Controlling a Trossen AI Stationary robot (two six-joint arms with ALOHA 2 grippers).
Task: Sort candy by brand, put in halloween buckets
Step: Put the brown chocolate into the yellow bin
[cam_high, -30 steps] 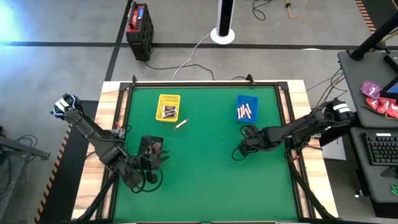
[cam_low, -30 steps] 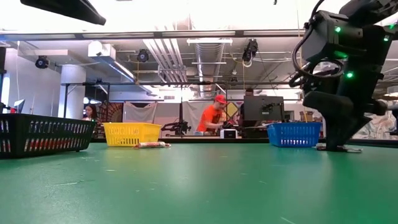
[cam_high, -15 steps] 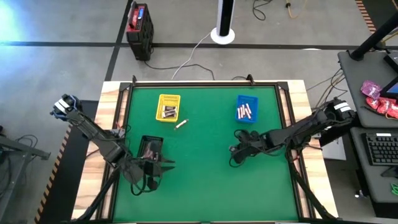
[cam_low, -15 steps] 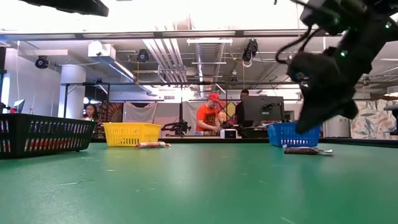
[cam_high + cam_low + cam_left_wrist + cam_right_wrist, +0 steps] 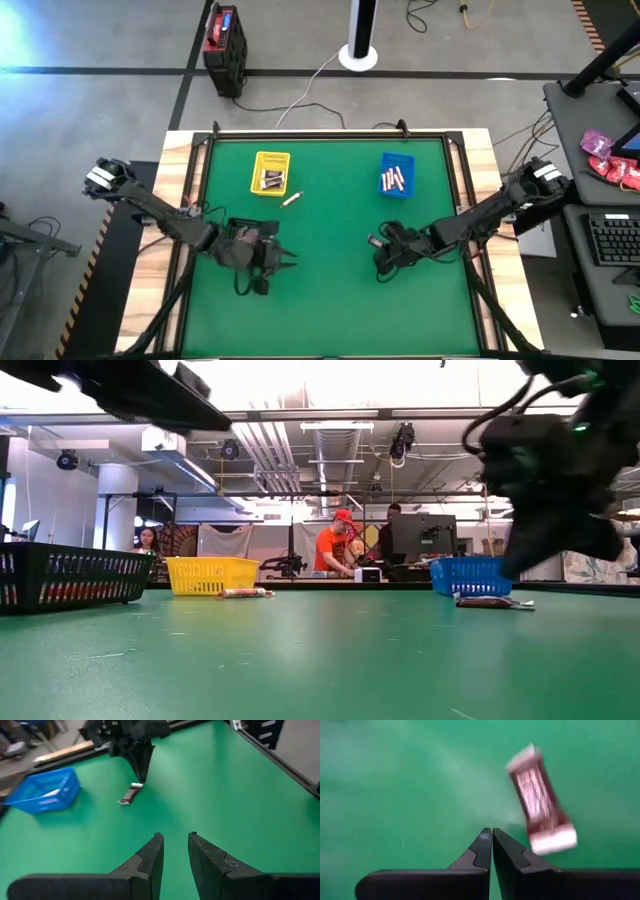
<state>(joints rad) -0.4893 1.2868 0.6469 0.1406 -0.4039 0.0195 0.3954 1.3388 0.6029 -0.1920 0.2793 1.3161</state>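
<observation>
Empty-handed: right gripper [image 5: 491,836], jaws clenched on nothing beside a loose candy [image 5: 541,803] on the worktop [image 5: 330,290]; left gripper [image 5: 174,851] slightly parted, empty. Likely another missed grab, jaws offset.

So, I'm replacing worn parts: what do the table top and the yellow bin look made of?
Table top: likely a green mat, flat and with a soft sheen, framed by pale wood at the edges. Yellow bin: looks like moulded plastic, evenly coloured, with slotted openwork walls.
</observation>
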